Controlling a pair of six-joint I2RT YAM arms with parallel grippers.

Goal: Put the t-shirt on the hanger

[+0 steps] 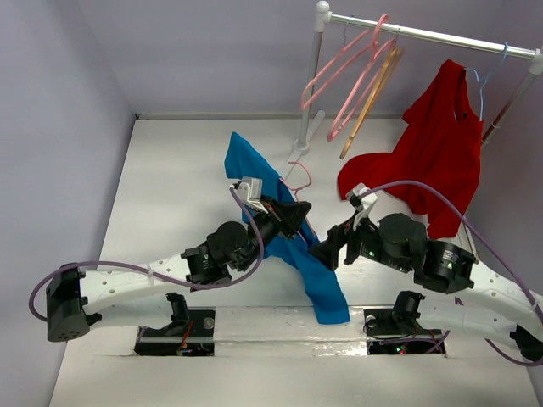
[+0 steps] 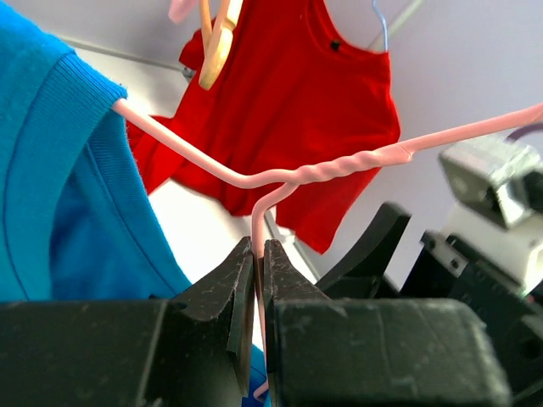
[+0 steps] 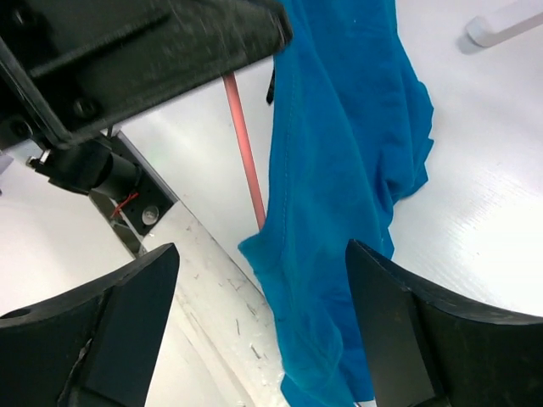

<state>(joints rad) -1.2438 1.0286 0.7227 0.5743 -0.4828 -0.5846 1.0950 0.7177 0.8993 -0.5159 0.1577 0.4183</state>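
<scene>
White table [image 1: 182, 170]; limp blue t-shirt [image 1: 318, 271]; hanger [image 2: 344, 169] (tight in left claw [image 2: 259, 254]; right claw [image 3: 259, 254] spread)

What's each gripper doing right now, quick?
Left gripper: closed on the hanger, pinching its pink wire.
Right gripper: open, holding nothing; t-shirt ahead of it.

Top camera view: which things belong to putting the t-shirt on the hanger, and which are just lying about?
In the job: t-shirt, pink hanger pinched in the left gripper, open right gripper.
Just about: red garment on pale blue hanger, spare pink hangers, tan wooden hanger, rail.
</scene>
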